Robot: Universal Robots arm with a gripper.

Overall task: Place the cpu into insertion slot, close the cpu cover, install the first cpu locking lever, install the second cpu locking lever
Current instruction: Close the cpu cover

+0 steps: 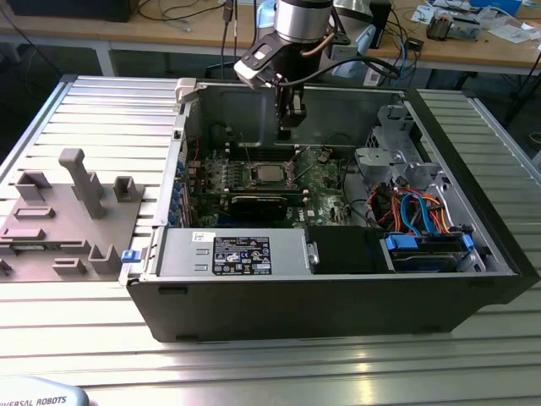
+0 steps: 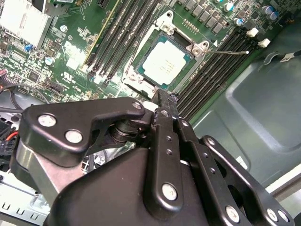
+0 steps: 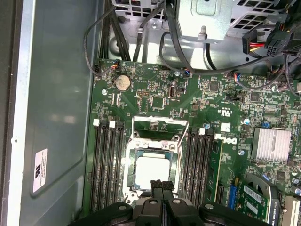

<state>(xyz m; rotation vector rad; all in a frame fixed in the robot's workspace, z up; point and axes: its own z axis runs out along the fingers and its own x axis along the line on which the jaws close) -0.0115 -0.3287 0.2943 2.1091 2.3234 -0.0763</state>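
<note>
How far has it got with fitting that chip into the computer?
Done: the cpu sits in the insertion slot. In hand: nothing that shows; the gripper hovers over the slot's edge, fingers shut. Left: the cpu cover looks raised in the first wrist view, and a thin locking lever sticks out free.

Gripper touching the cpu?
Apart. In the exterior view the gripper hangs well above the cpu, with a plain gap between them.

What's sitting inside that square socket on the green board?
The cpu lies in the socket, its silver top showing. Whatever is beneath the chip is covered by it, and in the first wrist view the gripper hides one edge of the socket.
</note>
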